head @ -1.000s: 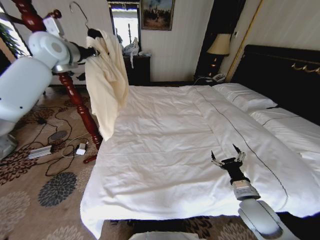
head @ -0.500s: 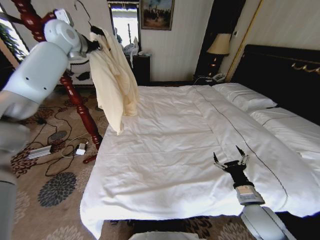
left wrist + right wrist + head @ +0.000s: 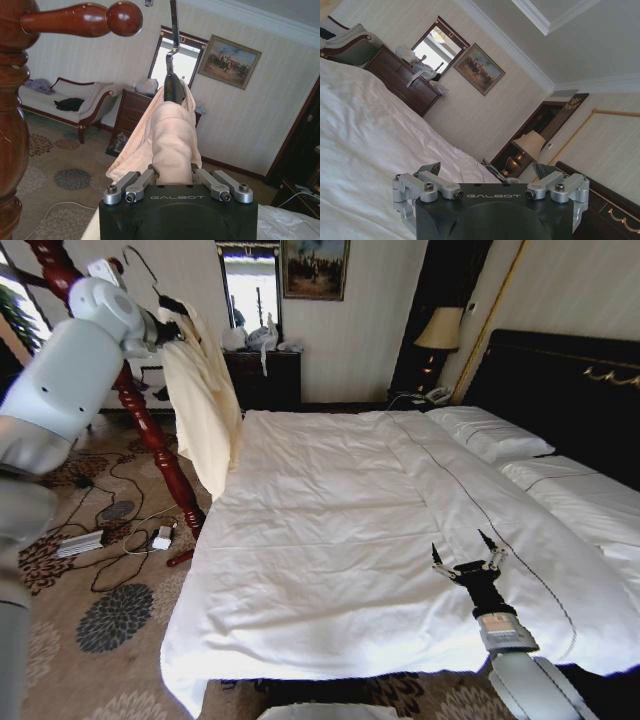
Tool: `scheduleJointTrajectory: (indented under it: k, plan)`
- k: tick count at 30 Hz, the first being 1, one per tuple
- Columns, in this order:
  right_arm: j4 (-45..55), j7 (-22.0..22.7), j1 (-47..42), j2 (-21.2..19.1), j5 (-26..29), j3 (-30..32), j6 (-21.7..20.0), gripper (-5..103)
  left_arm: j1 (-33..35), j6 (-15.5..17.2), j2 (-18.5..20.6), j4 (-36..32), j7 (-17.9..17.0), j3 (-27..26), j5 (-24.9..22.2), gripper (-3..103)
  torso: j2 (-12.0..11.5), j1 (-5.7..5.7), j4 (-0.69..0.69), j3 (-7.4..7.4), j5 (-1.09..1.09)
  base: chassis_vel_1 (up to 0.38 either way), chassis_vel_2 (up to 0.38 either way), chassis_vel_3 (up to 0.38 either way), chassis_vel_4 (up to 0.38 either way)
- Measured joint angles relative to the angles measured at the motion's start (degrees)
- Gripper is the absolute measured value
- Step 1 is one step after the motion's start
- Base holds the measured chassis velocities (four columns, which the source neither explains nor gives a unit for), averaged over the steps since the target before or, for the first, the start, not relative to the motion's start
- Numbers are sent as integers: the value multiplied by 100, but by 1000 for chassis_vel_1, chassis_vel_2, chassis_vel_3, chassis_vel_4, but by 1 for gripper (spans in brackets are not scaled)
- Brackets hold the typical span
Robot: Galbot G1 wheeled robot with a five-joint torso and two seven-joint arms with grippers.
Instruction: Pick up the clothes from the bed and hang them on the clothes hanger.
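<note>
I have the left gripper point(image 3: 177, 186) raised beside the dark-red coat stand point(image 3: 150, 435), which rises from the patterned carpet off the bed's point(image 3: 330, 540) foot corner. From its wrist camera I see the jaws clenched on the clothes point(image 3: 172, 142), the cream fabric bunched between the two finger linkages. The clothes point(image 3: 205, 405) hang clear of the bed, draped down alongside the stand's turned post, on the side facing the bed, their lower edge above the carpet near the mattress corner. The clothes hanger point(image 3: 175, 89) sits at the top of the garment, its dark shoulder piece poking out of the collar and its silver wire hook going straight up, close beside the stand's knobbed wooden peg point(image 3: 82, 19); I cannot tell whether the hook touches the peg. In the head camera the hanger point(image 3: 172, 306) shows as a dark sliver just next to the stand's upper arms. My right gripper point(image 3: 468, 560) hovers low over the white duvet, well apart from the stand, near the bed's front edge, with its jaws spread wide and nothing between them. Cables and a power strip point(image 3: 80, 543) lie on the carpet by the stand's base.
</note>
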Motion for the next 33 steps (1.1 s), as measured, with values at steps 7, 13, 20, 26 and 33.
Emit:
scheduleJointTrajectory:
  k: [7,13,20,26,33]
  plan:
    - [45,24,-114,24,-62,84,82,100,2,21,87,-22,-75,-44,-59,21,0,0,-3,0,0,0,0,0,0]
    - [70,24,-94,-20,-67,91,84,100,71,19,298,-194,-193,-65,-189,21,0,0,0,0,-1,0,0,0,0]
    - [77,24,-104,-22,-109,26,76,100,249,36,591,-572,-308,-63,-332,21,0,0,-2,0,1,0,0,0,0]
    - [79,23,-104,-26,-109,21,74,100,447,52,723,-806,-338,-53,-326,21,0,0,-1,0,0,0,0,0,0]
    - [70,22,-93,-42,-102,13,70,100,530,162,795,-993,-390,-95,-338,21,0,0,-3,0,2,0,0,0,0]
